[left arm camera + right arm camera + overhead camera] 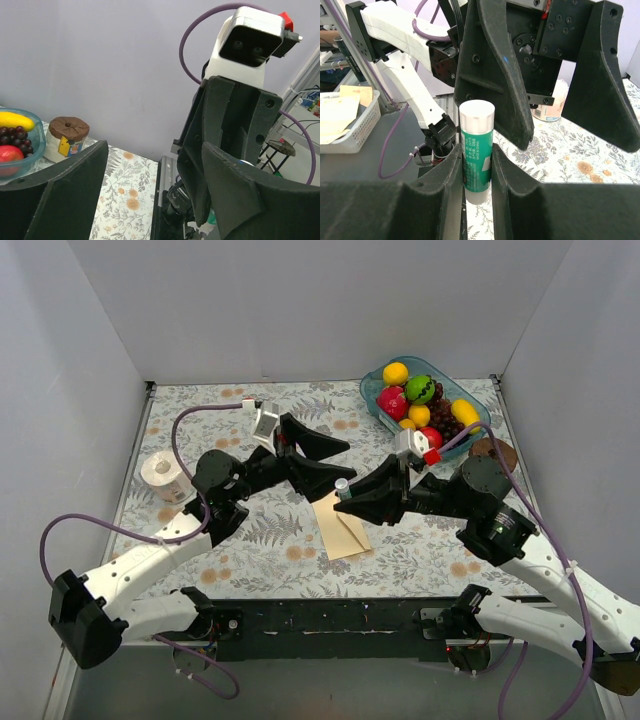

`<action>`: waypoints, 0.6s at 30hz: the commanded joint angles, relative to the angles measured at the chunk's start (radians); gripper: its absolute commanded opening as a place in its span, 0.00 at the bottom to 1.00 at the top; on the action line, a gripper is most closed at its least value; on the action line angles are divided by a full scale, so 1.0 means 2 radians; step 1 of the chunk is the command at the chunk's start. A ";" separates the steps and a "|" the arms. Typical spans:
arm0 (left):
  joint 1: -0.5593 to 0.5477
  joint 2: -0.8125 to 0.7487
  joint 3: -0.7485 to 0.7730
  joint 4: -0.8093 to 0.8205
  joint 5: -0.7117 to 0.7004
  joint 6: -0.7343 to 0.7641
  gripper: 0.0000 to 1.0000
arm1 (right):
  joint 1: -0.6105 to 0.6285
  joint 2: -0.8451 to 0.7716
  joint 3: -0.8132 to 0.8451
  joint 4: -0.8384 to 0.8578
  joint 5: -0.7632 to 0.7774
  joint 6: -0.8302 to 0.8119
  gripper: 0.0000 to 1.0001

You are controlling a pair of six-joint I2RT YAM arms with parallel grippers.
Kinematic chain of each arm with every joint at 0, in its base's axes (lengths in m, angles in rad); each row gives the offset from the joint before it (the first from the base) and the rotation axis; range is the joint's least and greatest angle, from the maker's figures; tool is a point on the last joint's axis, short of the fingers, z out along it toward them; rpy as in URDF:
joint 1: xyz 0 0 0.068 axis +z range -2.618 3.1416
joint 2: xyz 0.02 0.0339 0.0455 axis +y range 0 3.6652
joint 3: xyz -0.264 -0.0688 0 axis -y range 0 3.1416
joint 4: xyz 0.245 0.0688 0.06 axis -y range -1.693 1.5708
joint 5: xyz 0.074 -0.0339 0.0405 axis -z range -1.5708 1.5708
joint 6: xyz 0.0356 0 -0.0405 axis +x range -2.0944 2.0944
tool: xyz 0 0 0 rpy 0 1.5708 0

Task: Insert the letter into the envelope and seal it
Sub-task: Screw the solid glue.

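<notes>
Letter unseen, probably inside pale cream-yellow paper envelope [343, 532], centre frame. Right gripper [477, 167] grips green-labelled glue stick [476, 145]; left gripper [346, 462] wide, empty. Sealing remains.

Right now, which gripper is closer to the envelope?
Right. The right gripper, shut on a glue stick, is over the far edge of the envelope. The left gripper hangs open farther back, apart from it.

I'm looking into a robotics lab test cell: plain white panels [300, 300] are walling in a table under a floral cloth [270, 540], purple cables [182, 47] are trailing from arms [150, 558] bolted to a black rail [330, 620], and a white basket [350, 135] of paper is sitting on a bench beyond.
</notes>
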 commanded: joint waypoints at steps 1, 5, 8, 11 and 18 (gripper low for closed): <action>-0.005 -0.044 0.004 -0.002 -0.018 0.008 0.77 | -0.005 0.003 -0.002 -0.011 0.004 -0.021 0.01; -0.002 -0.058 0.007 -0.006 -0.029 0.006 0.79 | -0.005 0.009 0.004 -0.044 -0.012 -0.037 0.01; -0.002 -0.057 0.015 -0.001 -0.010 0.004 0.78 | -0.005 0.011 -0.001 -0.044 -0.006 -0.035 0.01; -0.002 -0.046 0.020 0.010 0.030 0.001 0.73 | -0.005 0.007 -0.005 -0.031 0.007 -0.032 0.01; -0.002 -0.026 0.017 0.003 0.086 -0.002 0.63 | -0.005 0.004 0.008 -0.020 0.015 -0.029 0.01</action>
